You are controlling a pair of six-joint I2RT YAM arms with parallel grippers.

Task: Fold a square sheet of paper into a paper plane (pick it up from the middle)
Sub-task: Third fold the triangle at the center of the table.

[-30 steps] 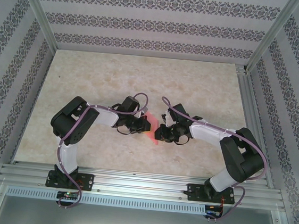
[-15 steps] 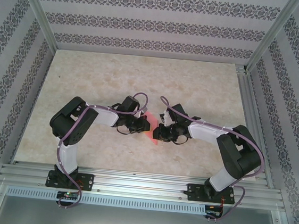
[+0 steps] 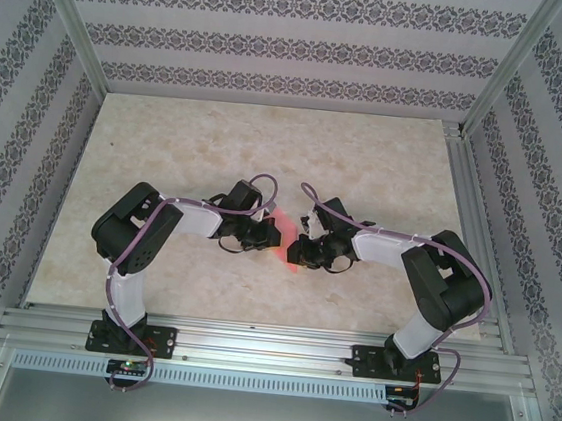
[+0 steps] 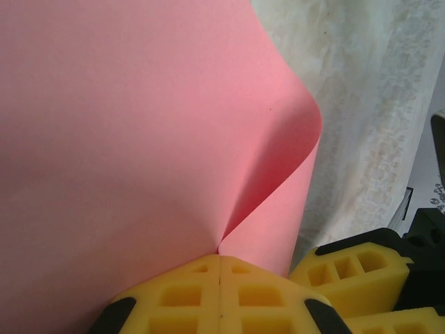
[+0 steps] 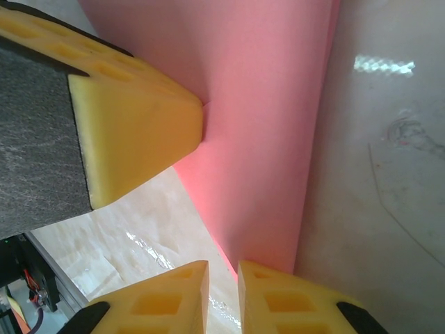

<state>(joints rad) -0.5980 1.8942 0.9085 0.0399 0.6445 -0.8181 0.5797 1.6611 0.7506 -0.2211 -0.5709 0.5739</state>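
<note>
The pink-red sheet of paper (image 3: 293, 260) hangs between my two grippers over the middle of the table. Part of its outline is hidden by the grippers. In the left wrist view the paper (image 4: 125, 125) curls into a soft fold that runs down into my left gripper (image 4: 220, 256), whose jaws are pressed together on it. In the right wrist view my right gripper (image 5: 222, 268) stands with a narrow gap between its fingertips, right at the lower edge of the paper (image 5: 271, 118). Table shows through that gap. A finger of the left gripper (image 5: 132, 132) touches the sheet from the left.
The marble-patterned table (image 3: 267, 149) is walled by patterned panels and aluminium posts (image 3: 69, 22). An aluminium rail (image 3: 267, 348) with both arm bases runs along the near edge. The two grippers (image 3: 270, 235) (image 3: 299, 245) are almost touching each other.
The right arm's elbow has swung slightly left and its gripper has edged closer to the left one. The left arm holds still with the paper.
</note>
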